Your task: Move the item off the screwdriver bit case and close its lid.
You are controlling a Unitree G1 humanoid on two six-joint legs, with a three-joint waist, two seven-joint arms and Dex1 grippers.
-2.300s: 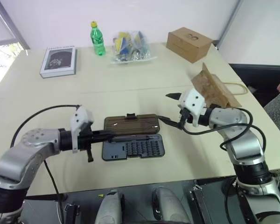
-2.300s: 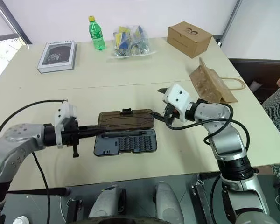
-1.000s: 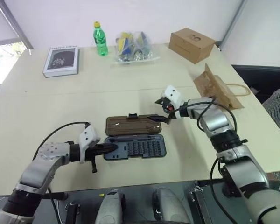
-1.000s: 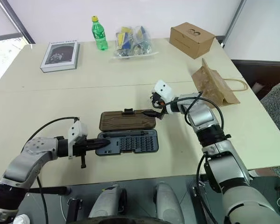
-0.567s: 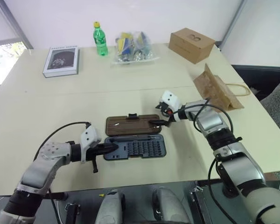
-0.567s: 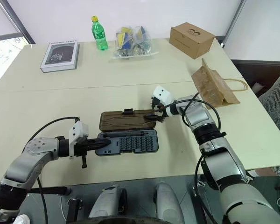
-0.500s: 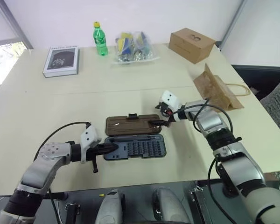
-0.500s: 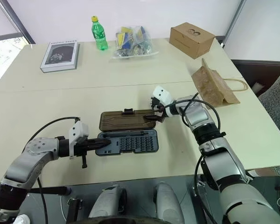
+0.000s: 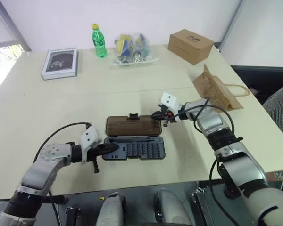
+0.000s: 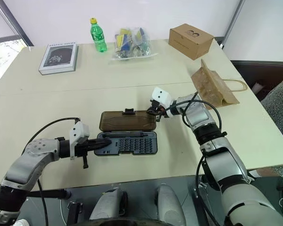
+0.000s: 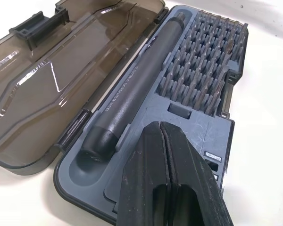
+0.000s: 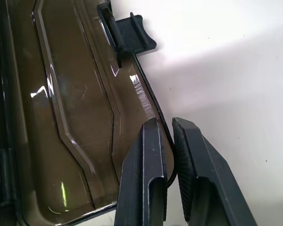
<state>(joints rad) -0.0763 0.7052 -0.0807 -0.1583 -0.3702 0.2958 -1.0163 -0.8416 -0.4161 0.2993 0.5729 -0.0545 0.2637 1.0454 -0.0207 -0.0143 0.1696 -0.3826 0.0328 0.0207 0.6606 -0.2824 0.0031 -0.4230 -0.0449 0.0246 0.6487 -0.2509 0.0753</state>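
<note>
First half done: paper bag (image 9: 217,89) off the case (image 9: 134,148), well to its right on the surface (image 9: 61,103). Lid (image 9: 133,126) still open flat. Right tool (image 9: 159,116) clenched on lid's corner; left tool (image 9: 109,149) clenched empty, pressing tray.

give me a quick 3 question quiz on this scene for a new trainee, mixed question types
1. True or false: the kraft paper bag is lying on the screwdriver bit case.
2. Which part do the right gripper fingers pinch? A) the lid's rim at its corner B) the slim screwdriver C) the green bottle
3. Fill in: the left gripper has its fingers ____ and rests on the end of the case's tray.

Key
1. False: the bag lies apart on the table, to the right of the case.
2. A: the lid lies open and flat beside the tray.
3. shut
</note>
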